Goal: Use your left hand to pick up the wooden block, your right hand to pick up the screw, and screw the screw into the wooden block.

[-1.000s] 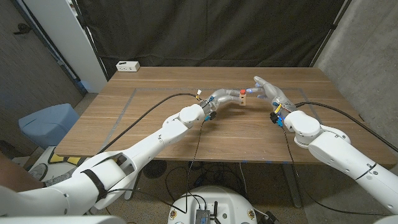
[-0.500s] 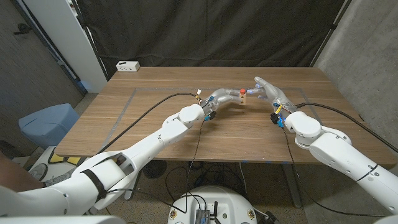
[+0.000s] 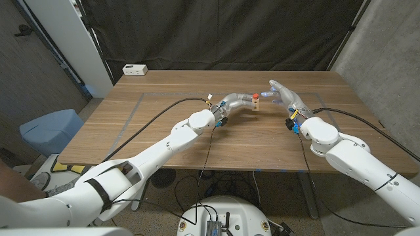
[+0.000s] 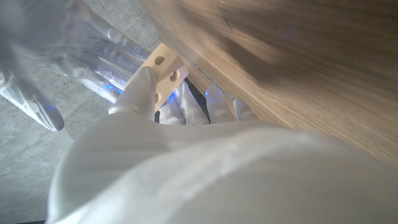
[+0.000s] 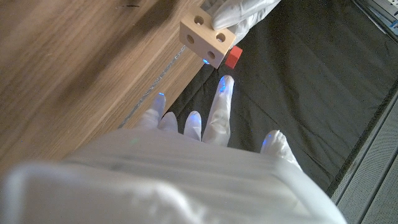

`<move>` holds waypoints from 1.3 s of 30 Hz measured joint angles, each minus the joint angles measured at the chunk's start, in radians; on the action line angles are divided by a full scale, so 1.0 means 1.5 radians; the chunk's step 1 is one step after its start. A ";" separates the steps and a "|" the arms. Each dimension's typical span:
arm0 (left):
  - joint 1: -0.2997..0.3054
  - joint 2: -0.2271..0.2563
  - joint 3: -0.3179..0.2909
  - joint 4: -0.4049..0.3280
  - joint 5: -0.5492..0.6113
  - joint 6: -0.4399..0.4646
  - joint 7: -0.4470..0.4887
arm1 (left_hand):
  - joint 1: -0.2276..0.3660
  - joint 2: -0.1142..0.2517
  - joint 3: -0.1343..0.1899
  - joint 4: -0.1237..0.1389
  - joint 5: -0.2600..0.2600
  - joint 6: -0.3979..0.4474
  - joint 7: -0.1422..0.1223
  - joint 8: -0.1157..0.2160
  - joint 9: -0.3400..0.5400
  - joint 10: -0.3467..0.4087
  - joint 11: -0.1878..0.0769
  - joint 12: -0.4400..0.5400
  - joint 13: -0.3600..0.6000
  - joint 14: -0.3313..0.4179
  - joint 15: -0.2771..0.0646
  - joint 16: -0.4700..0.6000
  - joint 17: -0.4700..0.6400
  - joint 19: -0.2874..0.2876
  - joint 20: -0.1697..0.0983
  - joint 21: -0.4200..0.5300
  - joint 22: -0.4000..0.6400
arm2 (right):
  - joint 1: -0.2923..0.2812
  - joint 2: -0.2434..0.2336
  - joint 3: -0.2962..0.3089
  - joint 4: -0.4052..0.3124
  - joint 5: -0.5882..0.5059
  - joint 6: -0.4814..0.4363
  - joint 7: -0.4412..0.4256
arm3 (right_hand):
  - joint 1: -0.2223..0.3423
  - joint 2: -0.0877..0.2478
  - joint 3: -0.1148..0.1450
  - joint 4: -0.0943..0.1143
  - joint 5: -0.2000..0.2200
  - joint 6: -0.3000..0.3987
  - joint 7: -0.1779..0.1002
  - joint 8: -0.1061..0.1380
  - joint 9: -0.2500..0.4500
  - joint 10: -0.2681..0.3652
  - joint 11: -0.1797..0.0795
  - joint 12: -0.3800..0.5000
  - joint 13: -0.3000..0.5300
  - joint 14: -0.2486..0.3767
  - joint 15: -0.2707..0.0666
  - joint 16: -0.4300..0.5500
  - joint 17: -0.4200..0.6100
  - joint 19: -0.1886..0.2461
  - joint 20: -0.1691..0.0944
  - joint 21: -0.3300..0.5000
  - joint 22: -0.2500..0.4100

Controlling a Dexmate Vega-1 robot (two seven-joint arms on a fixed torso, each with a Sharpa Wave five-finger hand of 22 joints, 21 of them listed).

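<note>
Behind the wooden table (image 3: 164, 131) hangs a black curtain (image 3: 216, 33).

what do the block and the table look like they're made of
The block looks like pale unfinished wood: matte, light faces with drilled round holes. The table looks like darker brown wood or wood veneer, with streaky grain and a smooth, slightly sheened finish; solid or veneer cannot be told.

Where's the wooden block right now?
In the head view the wooden block is held above the table's middle by the left hand, with the right hand just to its right.
</note>
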 measured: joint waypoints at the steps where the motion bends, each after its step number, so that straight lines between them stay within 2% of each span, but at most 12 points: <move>1: 0.000 0.000 0.000 0.000 0.000 0.000 0.000 | 0.000 0.000 -0.001 0.001 0.000 0.000 0.000 0.000 0.000 0.000 0.000 0.000 0.000 0.000 0.000 0.000 0.000 0.000 0.000 0.000 0.000 | 0.002 0.001 -0.001 0.002 -0.001 0.001 0.001 | 0.000 0.000 0.000 0.000 0.000 -0.005 0.000 0.000 0.000 -0.002 -0.002 -0.003 0.000 -0.002 0.002 0.000 0.000 0.000 0.000 0.000 0.000; 4: 0.000 0.000 0.000 0.000 0.000 0.000 0.000 | 0.000 0.000 -0.001 0.001 0.000 0.000 0.000 0.000 0.000 0.000 0.000 0.000 0.000 0.000 0.000 0.000 0.000 0.000 0.000 0.000 0.000 | 0.006 0.002 -0.003 0.007 -0.001 0.004 0.004 | 0.000 0.000 0.000 0.000 0.000 -0.017 -0.006 -0.003 0.000 -0.008 0.001 -0.003 0.000 -0.002 0.002 -0.003 0.000 0.000 0.000 0.000 0.000; 9: 0.000 0.000 0.000 0.001 0.001 0.000 -0.001 | 0.000 0.000 -0.001 0.001 0.000 0.000 0.000 0.000 0.000 0.000 0.000 0.000 -0.001 0.000 0.000 0.000 0.000 0.000 0.000 0.000 0.000 | 0.014 0.003 -0.007 0.016 -0.002 0.010 0.014 | 0.000 0.000 0.000 0.000 0.000 -0.057 -0.015 -0.010 0.003 -0.027 -0.010 -0.005 0.000 -0.012 0.002 -0.004 0.002 0.000 0.000 0.000 0.000; 18: -0.003 -0.001 0.001 0.004 0.002 -0.003 -0.003 | 0.000 0.000 -0.003 0.003 -0.001 0.000 0.000 0.000 0.000 0.002 -0.002 -0.001 -0.001 0.000 0.000 0.000 0.000 0.000 0.000 0.000 0.000 | 0.025 0.005 -0.013 0.030 -0.001 0.018 0.029 | 0.000 0.000 0.000 0.000 0.000 -0.071 -0.014 -0.010 0.003 -0.039 -0.008 -0.005 0.000 -0.021 0.001 -0.009 0.002 -0.003 0.003 0.000 0.000; 28: -0.007 -0.004 0.003 0.011 0.003 -0.007 -0.006 | -0.004 -0.004 -0.004 0.004 -0.002 0.000 0.000 0.000 0.000 0.002 -0.002 -0.001 0.000 0.000 0.000 0.000 0.000 0.000 0.000 0.000 0.000 | 0.037 0.005 -0.018 0.045 0.006 0.025 0.051 | -0.005 -0.005 0.000 0.000 0.000 -0.117 -0.029 -0.014 0.003 -0.064 -0.017 -0.005 0.000 -0.037 0.005 -0.009 0.002 -0.015 0.000 -0.003 0.000; 39: -0.011 -0.007 0.004 0.017 0.004 -0.010 -0.008 | -0.004 -0.004 -0.004 0.004 -0.002 0.000 0.000 0.000 0.000 0.002 -0.002 -0.002 0.000 0.000 0.000 0.000 0.000 0.000 0.000 0.000 0.000 | 0.055 0.005 -0.029 0.066 0.014 0.036 0.077 | -0.005 -0.005 -0.002 0.002 0.000 -0.127 -0.030 -0.013 0.003 -0.075 -0.013 -0.005 0.000 -0.049 0.006 -0.009 0.002 -0.026 0.004 -0.003 0.000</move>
